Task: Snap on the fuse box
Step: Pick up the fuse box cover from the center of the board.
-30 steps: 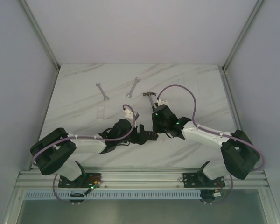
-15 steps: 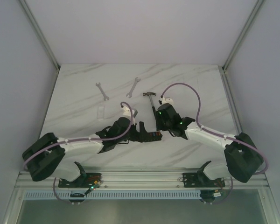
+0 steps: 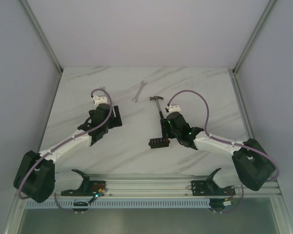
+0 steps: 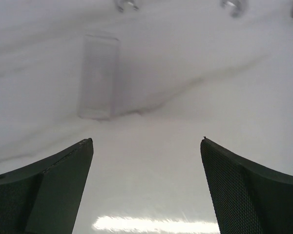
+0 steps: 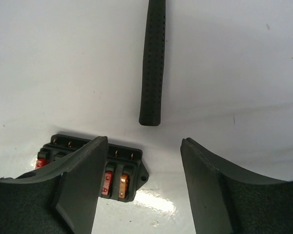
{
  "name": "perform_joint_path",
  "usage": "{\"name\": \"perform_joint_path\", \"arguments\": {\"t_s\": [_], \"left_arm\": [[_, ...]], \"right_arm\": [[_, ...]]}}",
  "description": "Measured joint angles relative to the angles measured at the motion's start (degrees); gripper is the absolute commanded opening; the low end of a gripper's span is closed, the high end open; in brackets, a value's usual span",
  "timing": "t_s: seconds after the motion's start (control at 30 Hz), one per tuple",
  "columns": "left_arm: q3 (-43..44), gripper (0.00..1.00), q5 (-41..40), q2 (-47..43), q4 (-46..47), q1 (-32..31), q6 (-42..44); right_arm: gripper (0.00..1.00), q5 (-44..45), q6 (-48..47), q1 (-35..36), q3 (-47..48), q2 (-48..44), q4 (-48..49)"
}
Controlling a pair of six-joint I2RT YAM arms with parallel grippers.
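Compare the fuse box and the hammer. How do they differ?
Size: the fuse box is short and blocky; the hammer is much longer and slim.
Look: the fuse box shows red and orange fuses on its face; the hammer has a plain black handle.
Place: the fuse box lies nearer the arms, the hammer just beyond it.
Shared: both are mostly black, lie flat on the table, and neither is gripped.

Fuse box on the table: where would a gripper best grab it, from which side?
Probably pinch the fuse box across its narrow width, fingers on the long side walls, from straight above: it lies flat, fuses up, and the hammer handle ends close beside it.
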Motion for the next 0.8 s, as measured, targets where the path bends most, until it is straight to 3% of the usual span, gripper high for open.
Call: {"name": "perform_joint_path", "arguments": {"t_s": [0.17, 0.47, 0.7, 0.8], "left_arm": [[5.64, 1.0, -0.55, 6.12, -2.29, 7.69, 2.93], [15.06, 0.9, 1.7, 22.36, -2.69, 13.84, 6.93], [17.05, 0.75, 5.33, 27.3, -3.23, 15.87, 8.2], [17.51, 0.63, 7.06, 28.48, -3.61, 15.8, 8.74]], "right_arm": [[0.74, 0.13, -0.66, 0.0, -1.81, 0.0, 1.75], [0.75, 0.17, -1.09, 0.0, -2.38, 0.26, 3.37], [0.76, 0.15, -1.25, 0.0, -2.4, 0.74, 4.2], [0.76, 0.17, -1.27, 0.0, -2.4, 1.22, 4.2]]}}
